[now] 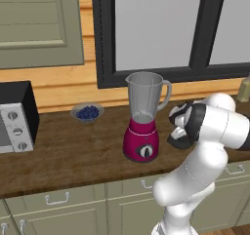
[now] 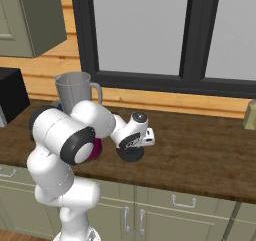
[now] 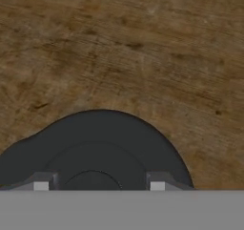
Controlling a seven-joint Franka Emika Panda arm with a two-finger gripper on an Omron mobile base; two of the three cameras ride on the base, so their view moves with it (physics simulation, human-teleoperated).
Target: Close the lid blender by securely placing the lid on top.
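Tabletop [image 2: 210, 150] of dark wood is carrying everything. Microwave [image 1: 14, 117] is sitting at its left end, dial markings too small to read. Blender [image 1: 142, 117] is standing mid-counter, jar open. Bowl [image 1: 87, 112] of blueberries is sitting behind it to the left. Lid [image 3: 95, 143] is lying flat just right of the blender. Gripper [image 3: 95, 185] is straddling the lid's knob, fingertips [image 3: 41, 183] spread apart, gripping nothing.

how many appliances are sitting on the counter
2. The blender stands mid-counter, jar open, beside the arm. The microwave sits at the counter's left end, cut by the frame edge. Others may lie outside the views.
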